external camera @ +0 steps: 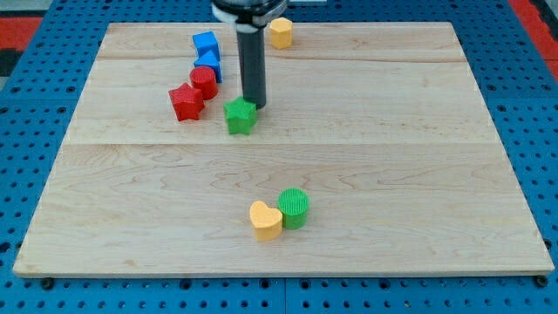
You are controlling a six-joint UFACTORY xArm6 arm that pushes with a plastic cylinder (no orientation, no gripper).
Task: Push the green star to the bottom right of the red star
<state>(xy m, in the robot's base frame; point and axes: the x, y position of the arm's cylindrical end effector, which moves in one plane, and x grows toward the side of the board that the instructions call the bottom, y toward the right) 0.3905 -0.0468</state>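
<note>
The green star (240, 116) lies on the wooden board, a little to the right of and slightly below the red star (186, 102). The two stars are apart. My tip (255, 105) stands right at the green star's upper right edge, touching or nearly touching it. The dark rod rises from there to the view's top.
A red cylinder (204, 81) touches the red star's upper right. Two blue blocks (207, 51) sit above it. A yellow block (280, 32) is near the board's top edge. A yellow heart (265, 220) and a green cylinder (294, 208) sit together near the bottom middle.
</note>
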